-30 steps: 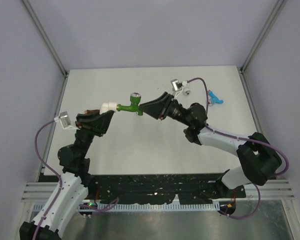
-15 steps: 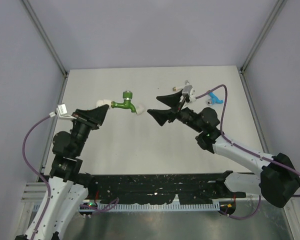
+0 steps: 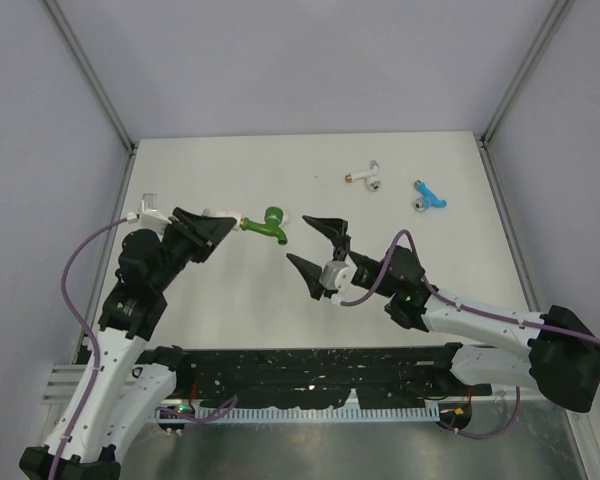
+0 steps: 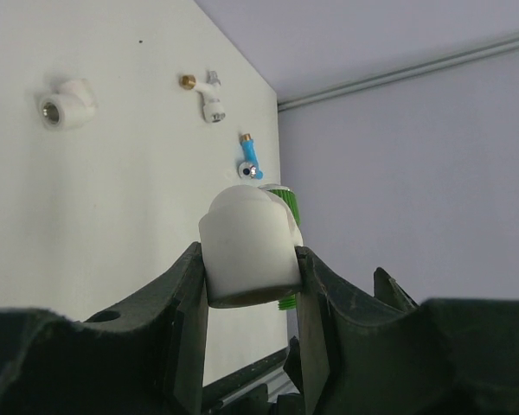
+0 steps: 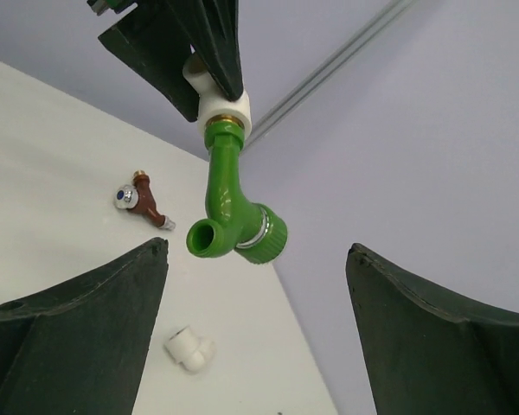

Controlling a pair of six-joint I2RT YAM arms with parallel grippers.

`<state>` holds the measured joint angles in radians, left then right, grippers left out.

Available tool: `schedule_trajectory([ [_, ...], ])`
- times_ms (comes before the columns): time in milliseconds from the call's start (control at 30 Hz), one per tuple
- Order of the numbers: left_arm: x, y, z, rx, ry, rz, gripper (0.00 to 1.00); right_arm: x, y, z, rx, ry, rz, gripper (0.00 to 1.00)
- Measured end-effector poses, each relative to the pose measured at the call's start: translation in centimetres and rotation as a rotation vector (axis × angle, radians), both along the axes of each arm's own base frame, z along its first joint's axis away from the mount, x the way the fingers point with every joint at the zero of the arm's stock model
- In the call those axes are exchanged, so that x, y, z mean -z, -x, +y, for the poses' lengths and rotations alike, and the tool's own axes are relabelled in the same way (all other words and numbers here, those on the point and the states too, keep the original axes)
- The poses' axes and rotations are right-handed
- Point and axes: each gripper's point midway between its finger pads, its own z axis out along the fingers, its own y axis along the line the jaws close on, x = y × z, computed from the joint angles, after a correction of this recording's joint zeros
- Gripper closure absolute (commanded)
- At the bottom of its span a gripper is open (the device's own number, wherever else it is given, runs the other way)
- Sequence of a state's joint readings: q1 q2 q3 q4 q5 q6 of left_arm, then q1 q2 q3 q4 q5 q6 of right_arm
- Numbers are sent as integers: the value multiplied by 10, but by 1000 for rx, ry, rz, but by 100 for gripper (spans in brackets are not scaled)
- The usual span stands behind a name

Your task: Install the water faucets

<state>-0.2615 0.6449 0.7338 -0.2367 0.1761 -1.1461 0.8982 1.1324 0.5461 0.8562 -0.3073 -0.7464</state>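
The green water faucet [image 3: 268, 225] is joined at its brass end to a stubby white pipe fitting [image 4: 246, 246], and the pair hangs above the table. My left gripper [image 3: 223, 226] is shut on that fitting, with a finger pressed to each side. In the right wrist view the green faucet [image 5: 233, 207] hangs spout down below the fitting [image 5: 221, 109]. My right gripper [image 3: 313, 251] stands wide open just to the faucet's right, touching nothing. A white faucet [image 3: 366, 178] and a blue faucet [image 3: 427, 196] lie at the far right. A brown faucet [image 5: 144, 201] lies on the table beyond the green one.
A loose white pipe fitting [image 5: 190, 350] lies on the table under the green faucet; the left wrist view shows a loose white fitting [image 4: 67, 102] too. Grey walls with metal posts [image 3: 98, 90] enclose the table. A black rail [image 3: 310, 375] runs along its near edge.
My right gripper has opened, let go of the green faucet, and drawn back toward the near side. My left gripper, still holding the fitting with the faucet on it, has moved slightly down.
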Motion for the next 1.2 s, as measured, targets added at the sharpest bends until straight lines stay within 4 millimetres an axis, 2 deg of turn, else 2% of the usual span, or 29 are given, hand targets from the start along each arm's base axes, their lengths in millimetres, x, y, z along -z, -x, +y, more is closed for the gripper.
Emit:
schedule_trajectory([
  [267,1,7,-8,41,48,42,100,3,8,15,9,96,-210,15],
  [567,-10,14,-16,96,85,37,100,17,-3,34,14,155,-233,25],
  [800,-12,19,-21,134,93,32,100,12,-12,43,24,145,-229,35],
  [867,-15,20,-22,144,95,23,100,12,-13,45,19,137,-210,42],
  [933,-18,20,-23,153,98,11,100,8,-13,47,10,123,-182,56],
  [967,-20,20,-24,156,99,1,100,6,-13,48,5,114,-169,71],
  [1000,-22,21,-24,160,100,-8,100,3,-13,50,-2,103,-150,82],
  [1067,-28,20,-25,165,102,-38,100,-2,-12,51,-16,73,-99,92],
  [1200,-34,17,-26,172,102,-100,100,-5,-11,52,-54,6,42,95],
])
